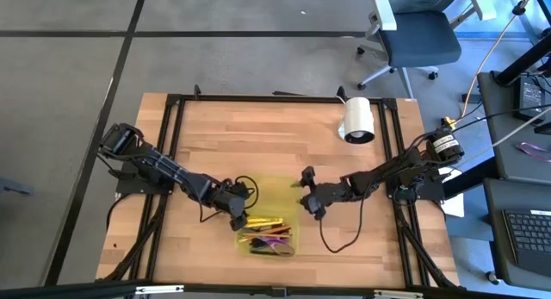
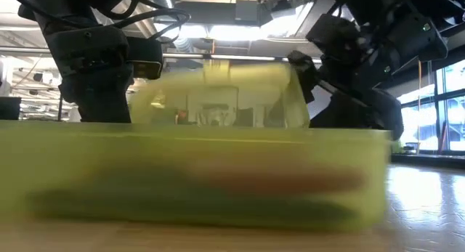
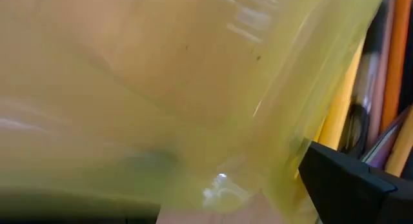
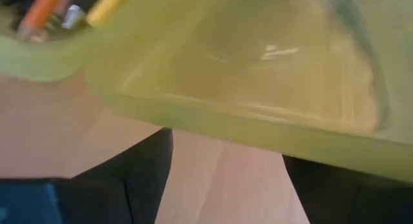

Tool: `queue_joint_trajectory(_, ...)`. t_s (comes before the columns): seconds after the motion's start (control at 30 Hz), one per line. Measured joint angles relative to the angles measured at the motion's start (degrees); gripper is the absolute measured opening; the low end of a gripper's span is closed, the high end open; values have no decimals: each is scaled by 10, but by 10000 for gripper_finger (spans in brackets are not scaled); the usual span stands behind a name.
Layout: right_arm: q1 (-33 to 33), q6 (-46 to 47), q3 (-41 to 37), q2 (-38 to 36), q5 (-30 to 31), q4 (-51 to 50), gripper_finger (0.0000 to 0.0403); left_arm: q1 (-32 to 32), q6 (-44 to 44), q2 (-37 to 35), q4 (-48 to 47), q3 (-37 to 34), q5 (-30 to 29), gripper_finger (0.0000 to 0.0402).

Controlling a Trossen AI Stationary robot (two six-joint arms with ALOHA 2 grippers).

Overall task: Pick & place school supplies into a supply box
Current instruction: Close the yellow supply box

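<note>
The supply box (image 2: pixel 196 176) sits near the table's (image 1: pixel 207 135) front edge, pens and pencils (image 1: pixel 267 233) in its near half. The lid half (image 1: pixel 274 194) stands raised between 2 tools: left tool (image 1: pixel 238 214) and right tool (image 1: pixel 306 198), both spread wide beside it, holding nothing.

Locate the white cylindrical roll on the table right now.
In the high view, the white roll lies at the table's far right corner, apart from the supply box at the near edge.

Supply box (image 1: pixel 272 214) translucent yellow-green; pens (image 1: pixel 265 222) inside yellow, orange, purple; bench (image 1: pixel 215 135) light wood; roll (image 1: pixel 358 120) white.
</note>
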Motion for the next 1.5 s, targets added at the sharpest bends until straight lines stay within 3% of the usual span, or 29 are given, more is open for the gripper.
queue_joint_trajectory(0.7,-1,-84,0,0,-16,77,288,1,-50,-3,0,2,4,310)
queue_joint_trajectory(1.07,-1,-74,0,0,-16,82,288,1,35,-16,-9,43,15,310)
queue_joint_trajectory(1.5,-1,-74,0,0,-15,86,288,26,10,-16,-33,45,48,310)
